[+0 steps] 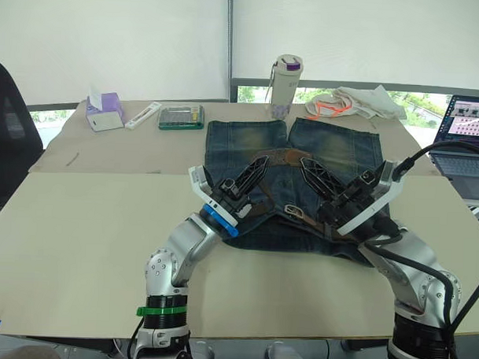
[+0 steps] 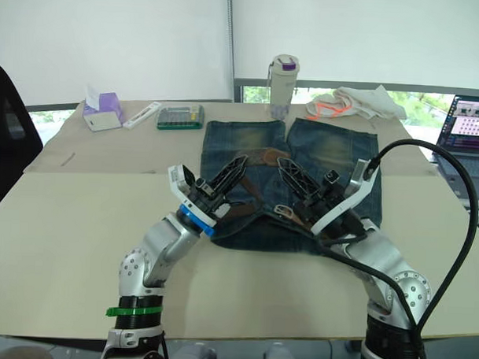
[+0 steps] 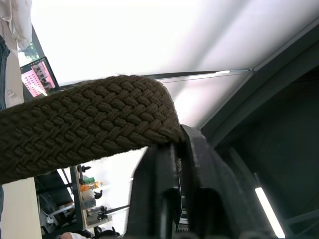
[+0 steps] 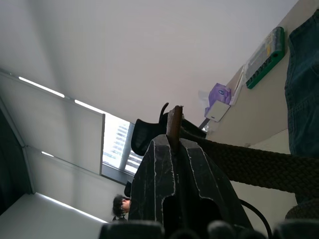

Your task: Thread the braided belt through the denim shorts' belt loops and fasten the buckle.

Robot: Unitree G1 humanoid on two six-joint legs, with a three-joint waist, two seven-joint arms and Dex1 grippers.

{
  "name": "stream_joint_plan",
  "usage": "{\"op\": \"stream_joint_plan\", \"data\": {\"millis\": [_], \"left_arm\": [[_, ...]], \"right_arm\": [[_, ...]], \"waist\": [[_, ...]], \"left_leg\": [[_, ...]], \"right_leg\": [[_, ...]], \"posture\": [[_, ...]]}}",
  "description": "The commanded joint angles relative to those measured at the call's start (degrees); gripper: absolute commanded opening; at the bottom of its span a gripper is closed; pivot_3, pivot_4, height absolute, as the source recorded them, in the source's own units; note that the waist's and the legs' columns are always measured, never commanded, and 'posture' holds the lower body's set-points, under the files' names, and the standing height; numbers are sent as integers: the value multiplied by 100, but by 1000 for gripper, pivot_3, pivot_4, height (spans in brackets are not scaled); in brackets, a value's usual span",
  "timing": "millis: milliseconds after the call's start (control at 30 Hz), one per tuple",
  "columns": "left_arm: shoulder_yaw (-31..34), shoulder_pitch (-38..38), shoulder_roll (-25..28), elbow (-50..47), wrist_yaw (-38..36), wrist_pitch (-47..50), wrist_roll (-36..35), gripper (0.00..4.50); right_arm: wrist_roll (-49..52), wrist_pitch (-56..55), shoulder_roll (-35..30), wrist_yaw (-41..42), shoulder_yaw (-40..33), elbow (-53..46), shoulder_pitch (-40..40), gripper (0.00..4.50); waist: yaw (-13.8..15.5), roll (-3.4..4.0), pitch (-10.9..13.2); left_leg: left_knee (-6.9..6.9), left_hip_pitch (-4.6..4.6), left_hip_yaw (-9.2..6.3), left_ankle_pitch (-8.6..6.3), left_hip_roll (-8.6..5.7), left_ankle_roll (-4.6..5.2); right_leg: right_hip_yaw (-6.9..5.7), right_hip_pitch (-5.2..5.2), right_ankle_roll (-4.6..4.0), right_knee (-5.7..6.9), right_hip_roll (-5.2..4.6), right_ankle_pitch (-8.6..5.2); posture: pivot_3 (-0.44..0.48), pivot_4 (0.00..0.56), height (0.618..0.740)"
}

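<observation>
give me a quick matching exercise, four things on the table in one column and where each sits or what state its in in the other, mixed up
Things:
1. braided belt
2. denim shorts
3. tissue box
4. laptop

Places or states:
A. open, at the table's right edge
B. far left of the table, purple and white
C. pinched in both grippers' fingers
D. spread flat mid-table, legs pointing away from the robot

Pairs: 1-C, 2-D, 3-B, 4-A
</observation>
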Motion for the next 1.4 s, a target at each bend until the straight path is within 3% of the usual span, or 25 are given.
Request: {"op": "stream_joint_plan", "data": {"millis": [33, 233, 433, 600, 900, 1000, 1400], "left_arm": [[98, -39, 16, -72, -77, -108, -211, 28], [59, -3, 179, 11, -105, 28, -175, 28], [30, 24, 662, 248, 12, 195, 154, 0], [36, 35, 1020, 578, 149, 165, 814, 0], [61, 116, 1019, 686, 373, 275, 1317, 0], [99, 133, 952, 680, 374, 308, 1390, 0], [177, 152, 894, 669, 317, 397, 1552, 0]], "right_arm": [[146, -46, -126, 110, -116, -190, 7, 0], [124, -8, -439, 232, -95, -195, 140, 0], [-1640, 417, -1520, 1357, 181, -223, 617, 2155], [-4247, -284, -2118, 2545, 626, -90, 791, 3876], [-8277, -1615, -2640, 3580, 2301, 262, 716, 3876], [-9101, -1881, -2685, 3736, 2601, 516, 641, 3876], [-9579, -1146, -2024, 3839, 2317, 730, 500, 3876]], "waist": [[1, 0, 0], [1, -1, 1], [7, -3, 2], [19, -4, 2], [37, -9, 5], [68, -11, 6], [128, -15, 8]], "left_leg": [[0, 0, 0, 0, 0, 0], [0, 0, 0, 0, 0, 0], [-1, -2, 9, 0, -2, 0], [-1, -1, 14, 1, -2, -1], [-16, 3, 10, 15, -1, -28], [-17, 4, 8, 21, -4, -39], [-20, 6, 1, 25, -3, -46]], "right_leg": [[0, 0, 0, 0, 0, 0], [-1, 0, 0, -1, 0, 0], [-6, 1, 9, -8, 0, -6], [-6, 1, 37, -11, 3, -22], [-7, -1, 41, -17, 0, -21], [-7, -1, 42, -17, -3, -20], [-9, 0, 10, -16, -3, 0]], "posture": [[0, 150, 740], [0, 150, 740], [0, 150, 740], [0, 150, 740], [0, 150, 740], [0, 150, 740], [0, 150, 740]]}}
